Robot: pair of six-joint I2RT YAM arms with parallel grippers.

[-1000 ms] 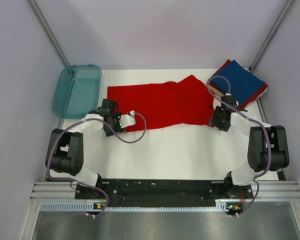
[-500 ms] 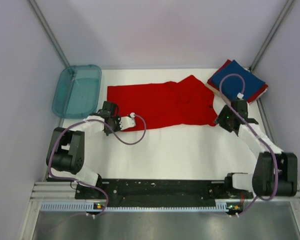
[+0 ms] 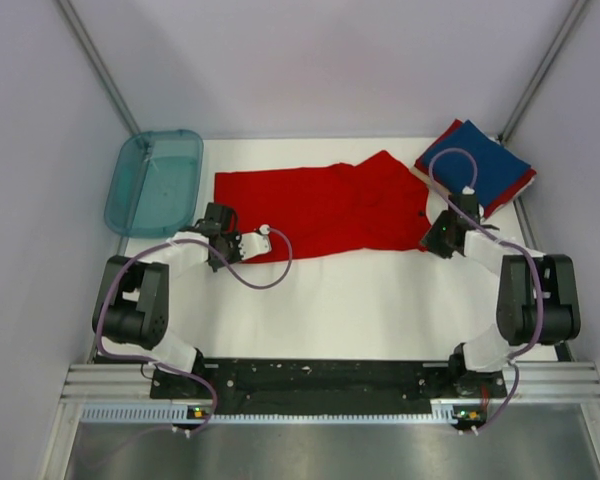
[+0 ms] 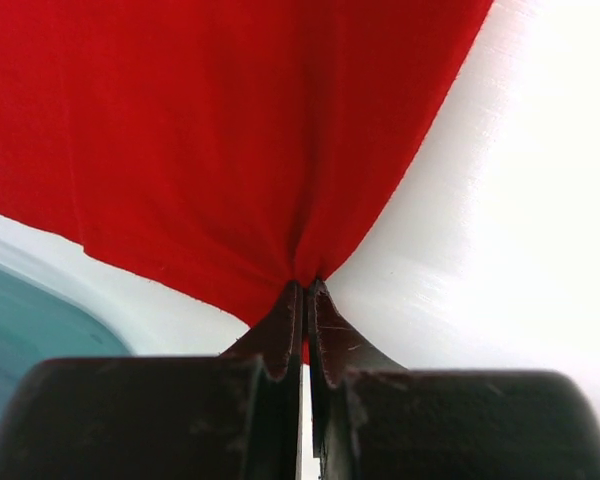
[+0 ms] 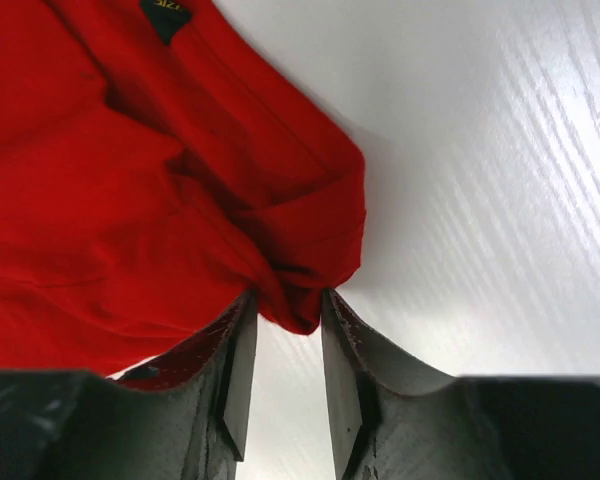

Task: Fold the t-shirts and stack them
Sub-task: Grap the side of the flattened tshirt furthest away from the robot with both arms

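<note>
Clamping red t-shirt [image 4: 230,130] hem, left pincer [image 4: 305,295] newly closed.

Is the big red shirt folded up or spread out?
Mostly spread out. The red t-shirt lies flat and long across the white table, only bunched near its right end, unlike the folded pile in the corner.

Bright, even light falls from above, and the overhead view is sharp with only faint shadows. In the wrist views the white table [image 4: 540,200] glares and is nearly washed out. The red t-shirt [image 4: 230,130] looks slightly soft, and the left gripper [image 4: 306,295] is out of focus.
</note>
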